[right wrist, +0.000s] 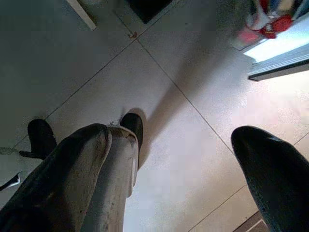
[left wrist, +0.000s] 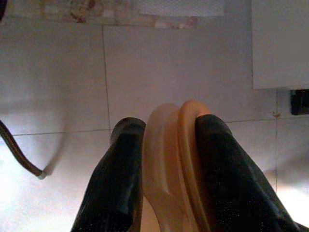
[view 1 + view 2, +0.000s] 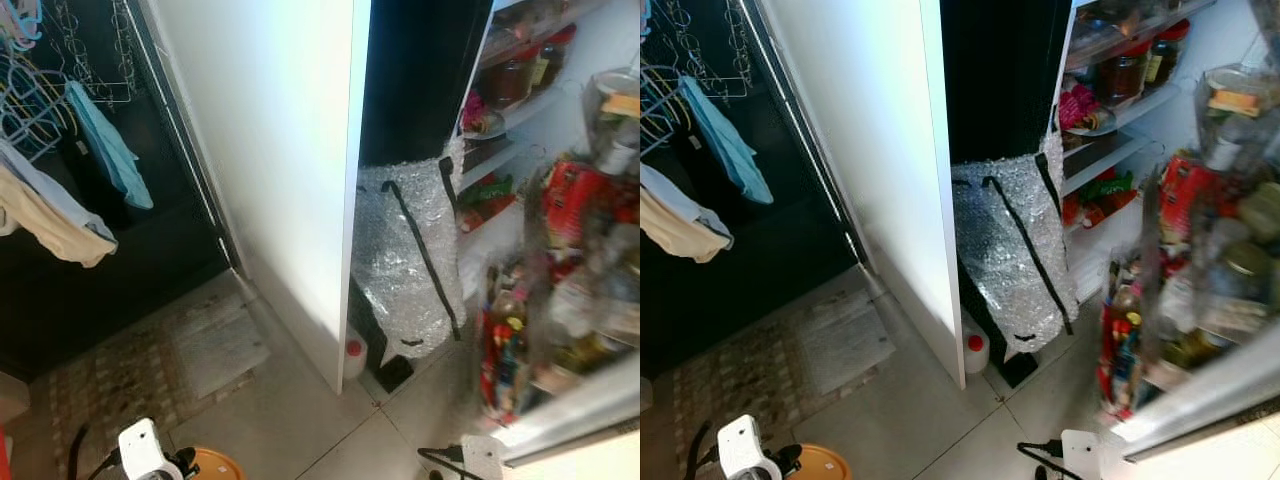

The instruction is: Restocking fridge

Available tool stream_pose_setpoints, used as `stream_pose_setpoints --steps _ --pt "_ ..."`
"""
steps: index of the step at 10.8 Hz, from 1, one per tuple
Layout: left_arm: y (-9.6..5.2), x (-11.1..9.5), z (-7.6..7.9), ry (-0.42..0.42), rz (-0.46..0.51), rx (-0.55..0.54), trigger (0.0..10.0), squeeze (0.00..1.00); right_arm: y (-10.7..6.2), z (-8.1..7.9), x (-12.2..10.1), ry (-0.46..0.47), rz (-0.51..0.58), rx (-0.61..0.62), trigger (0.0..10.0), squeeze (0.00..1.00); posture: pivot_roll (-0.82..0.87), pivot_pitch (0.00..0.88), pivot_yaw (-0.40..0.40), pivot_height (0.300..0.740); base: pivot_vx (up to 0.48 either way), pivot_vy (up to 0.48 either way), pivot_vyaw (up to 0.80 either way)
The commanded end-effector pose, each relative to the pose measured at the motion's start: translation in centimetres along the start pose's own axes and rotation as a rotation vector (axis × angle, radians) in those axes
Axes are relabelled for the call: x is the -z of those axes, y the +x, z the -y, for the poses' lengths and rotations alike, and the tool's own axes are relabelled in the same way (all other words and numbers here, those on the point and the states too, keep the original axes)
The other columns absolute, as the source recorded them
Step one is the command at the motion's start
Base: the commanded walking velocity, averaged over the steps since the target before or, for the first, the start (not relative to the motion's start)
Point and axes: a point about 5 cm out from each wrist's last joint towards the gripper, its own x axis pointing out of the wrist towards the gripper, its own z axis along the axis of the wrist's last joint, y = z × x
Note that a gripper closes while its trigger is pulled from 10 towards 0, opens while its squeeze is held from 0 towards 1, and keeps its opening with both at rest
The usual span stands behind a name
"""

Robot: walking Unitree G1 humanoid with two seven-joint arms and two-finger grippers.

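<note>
Left tool (image 2: 164, 145) pinching an orange-lidded tub (image 2: 169, 164) low over the floor, right tool (image 1: 193, 154) spread empty. Open fridge (image 3: 1120, 130) ahead right; better lift tub level toward a shelf.

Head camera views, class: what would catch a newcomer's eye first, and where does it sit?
The open fridge door, crammed with bottles and jars, stands at right. A silvery bubble-wrap bag with black straps leans between the tall white panel and the fridge shelves. Low at left, the left gripper clamps a pale orange plastic lid.
</note>
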Motion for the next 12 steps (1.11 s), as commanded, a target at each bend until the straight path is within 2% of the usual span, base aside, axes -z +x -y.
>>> stream_pose_setpoints --steps 1,3,5,6,8,12 --pt "-0.2 0.7 -0.8 0.024 -0.026 -0.027 10.0 0.00 -0.1 -0.2 0.8 0.009 -0.027 -0.008 10.0 0.00 -0.08 0.104 0.054 0.740 0.000 0.000 0.00" --pt "-0.2 0.9 -1.0 0.040 -0.031 -0.033 10.0 0.00 -0.2 0.2 1.0 -0.001 -0.033 0.001 10.0 0.00 -0.08 0.100 0.050 0.740 0.000 0.000 0.00" --pt "-0.3 1.1 -1.2 0.048 -0.036 -0.037 10.0 0.00 -0.2 0.6 1.1 -0.054 -0.036 0.005 10.0 0.00 -0.07 0.092 0.046 0.740 0.000 0.000 0.00" --pt "-0.3 1.1 -1.2 0.056 -0.039 -0.039 10.0 0.00 -0.3 0.7 1.2 -0.077 -0.041 0.012 10.0 0.00 -0.07 0.089 0.045 0.740 0.000 -0.379 0.80" --pt "-0.3 1.2 -1.3 0.056 -0.042 -0.041 10.0 0.00 -0.3 0.5 1.4 -0.048 -0.045 0.007 10.0 0.00 -0.07 0.081 0.045 0.740 0.000 -0.386 0.00" --pt "-0.3 1.2 -1.4 0.055 -0.041 -0.047 10.0 0.00 -0.4 0.4 1.9 -0.056 -0.060 0.003 10.0 0.00 -0.07 0.097 0.049 0.740 0.000 -0.376 0.00"
